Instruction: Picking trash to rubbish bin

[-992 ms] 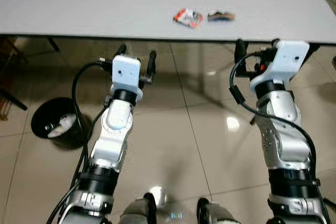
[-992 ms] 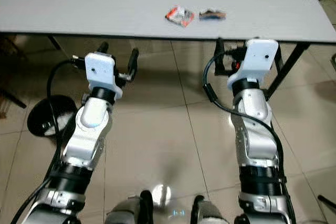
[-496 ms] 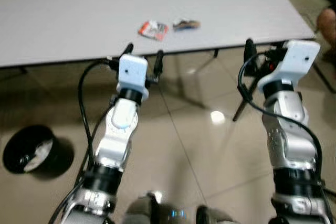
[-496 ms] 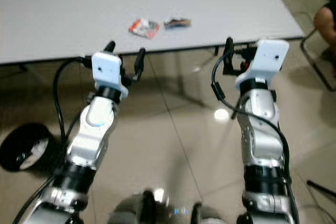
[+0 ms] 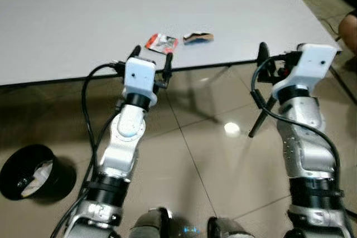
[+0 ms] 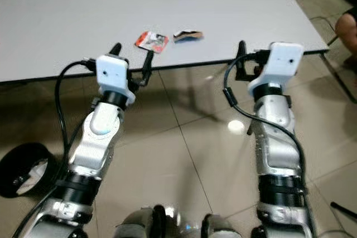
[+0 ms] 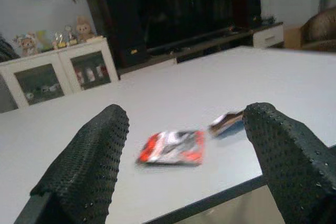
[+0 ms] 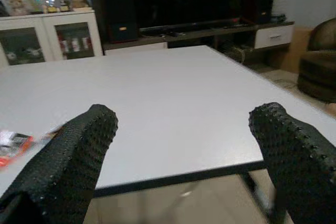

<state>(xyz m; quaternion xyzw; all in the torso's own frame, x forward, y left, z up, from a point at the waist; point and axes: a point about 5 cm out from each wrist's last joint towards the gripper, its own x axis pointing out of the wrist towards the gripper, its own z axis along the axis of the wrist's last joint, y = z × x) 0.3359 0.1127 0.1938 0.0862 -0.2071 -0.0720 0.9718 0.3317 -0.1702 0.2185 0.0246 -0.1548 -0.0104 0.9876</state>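
Only head views include bin (image 5: 30,172); left pincer (image 7: 181,145) spread facing wrapper (image 7: 171,148).

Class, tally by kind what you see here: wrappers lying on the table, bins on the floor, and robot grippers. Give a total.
Wrappers: 2 (red wrapper, brown wrapper)
Bins: 1 (black bin)
Grippers: 2 (left gripper, right gripper)
Total: 5

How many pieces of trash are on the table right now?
2: a red wrapper near the table's front edge, just ahead of the left gripper, and a brown wrapper beside it, toward the robot's right.
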